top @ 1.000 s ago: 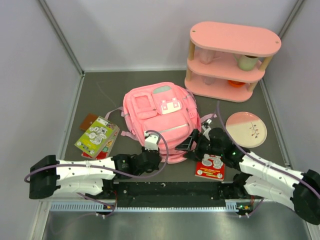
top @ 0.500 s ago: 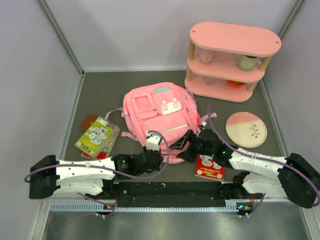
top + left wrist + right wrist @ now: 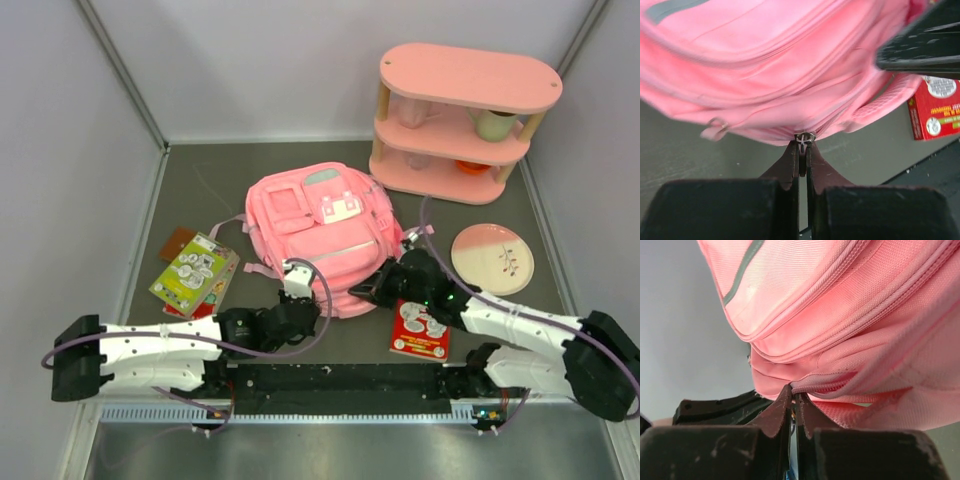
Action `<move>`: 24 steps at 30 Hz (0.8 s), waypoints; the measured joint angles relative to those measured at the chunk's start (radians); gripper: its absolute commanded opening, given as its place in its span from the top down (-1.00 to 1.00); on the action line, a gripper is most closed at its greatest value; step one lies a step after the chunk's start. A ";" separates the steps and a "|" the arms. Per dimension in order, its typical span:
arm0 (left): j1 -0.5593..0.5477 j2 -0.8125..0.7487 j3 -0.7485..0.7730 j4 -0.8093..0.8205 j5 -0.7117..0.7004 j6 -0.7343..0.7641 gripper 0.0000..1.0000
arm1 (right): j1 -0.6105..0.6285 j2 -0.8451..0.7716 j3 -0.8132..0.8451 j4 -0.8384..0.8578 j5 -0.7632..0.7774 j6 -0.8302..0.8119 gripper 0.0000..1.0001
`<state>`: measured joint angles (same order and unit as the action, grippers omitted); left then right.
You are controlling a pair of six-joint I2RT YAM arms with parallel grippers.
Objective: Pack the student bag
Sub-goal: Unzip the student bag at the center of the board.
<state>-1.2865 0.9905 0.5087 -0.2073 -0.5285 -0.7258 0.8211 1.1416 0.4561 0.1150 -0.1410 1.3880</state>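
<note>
On the grey bench [image 3: 200, 190] the student bag [image 3: 320, 225] is laid flat at the centre, front pockets up. Its long axis runs from the arm bases towards the far wall, and its near end is turned to both arms. The right gripper [image 3: 794, 401] is closed on a fold of fabric beside the zip at the near right corner. The left gripper [image 3: 802, 150] is clamped on the zipper pull [image 3: 804, 138] at the near edge, just to the left. The zip is judged to run sideways between them, so the pull would be drawn leftwards, away from the anchored corner.
</note>
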 measured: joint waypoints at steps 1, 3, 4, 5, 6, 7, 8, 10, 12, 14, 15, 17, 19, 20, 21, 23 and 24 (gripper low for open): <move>0.000 -0.011 0.001 -0.011 -0.021 -0.008 1.00 | -0.016 -0.023 0.005 -0.017 -0.003 -0.017 1.00; 0.012 -0.042 0.003 -0.048 -0.062 -0.039 1.00 | -0.047 -0.084 0.013 -0.052 -0.008 -0.051 1.00; 0.030 -0.061 0.004 -0.063 -0.069 -0.063 1.00 | -0.056 -0.110 0.018 -0.069 -0.009 -0.064 1.00; 0.045 -0.075 0.005 -0.070 -0.071 -0.077 1.00 | -0.060 -0.136 0.024 -0.084 -0.009 -0.079 1.00; 0.073 -0.101 0.006 -0.086 -0.071 -0.098 1.00 | -0.061 -0.162 0.032 -0.104 -0.006 -0.094 1.00; 0.093 -0.120 0.006 -0.105 -0.074 -0.108 1.00 | -0.061 -0.173 0.034 -0.111 0.001 -0.102 1.00; 0.120 -0.142 0.005 -0.139 -0.090 -0.118 1.00 | -0.069 -0.192 0.037 -0.125 0.021 -0.114 1.00; 0.197 -0.186 -0.008 -0.215 -0.124 -0.130 1.00 | -0.094 -0.218 0.037 -0.155 0.053 -0.129 1.00; 0.275 -0.209 -0.021 -0.267 -0.146 -0.122 1.00 | -0.106 -0.232 0.035 -0.175 0.073 -0.133 1.00; 0.339 -0.214 -0.023 -0.287 -0.146 -0.101 1.00 | -0.106 -0.249 0.026 -0.188 0.081 -0.133 1.00; 0.361 -0.214 -0.023 -0.286 -0.146 -0.081 1.00 | -0.106 -0.259 0.018 -0.191 0.084 -0.132 1.00; 0.374 -0.214 -0.023 -0.282 -0.130 -0.041 1.00 | -0.106 -0.272 0.003 -0.190 0.083 -0.131 0.69; 0.375 -0.214 -0.023 -0.270 -0.090 -0.003 1.00 | -0.106 -0.277 -0.006 -0.177 0.068 -0.125 0.34; 0.375 -0.214 -0.023 -0.259 -0.063 0.016 1.00 | -0.104 -0.274 -0.006 -0.166 0.059 -0.120 -0.18; 0.375 -0.214 -0.023 -0.248 -0.029 0.032 1.00 | -0.101 -0.269 -0.006 -0.150 0.053 -0.109 -0.44; 0.375 -0.214 -0.023 -0.219 0.034 0.059 1.00 | -0.080 -0.244 -0.005 -0.107 0.040 -0.088 -0.64; 0.372 -0.214 -0.023 -0.201 0.065 0.073 1.00 | -0.059 -0.224 -0.004 -0.084 0.036 -0.076 -0.64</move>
<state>-0.9142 0.7769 0.4854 -0.4084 -0.4633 -0.6525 0.7624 0.9173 0.4522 0.0307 -0.1051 1.3121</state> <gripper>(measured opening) 0.037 0.734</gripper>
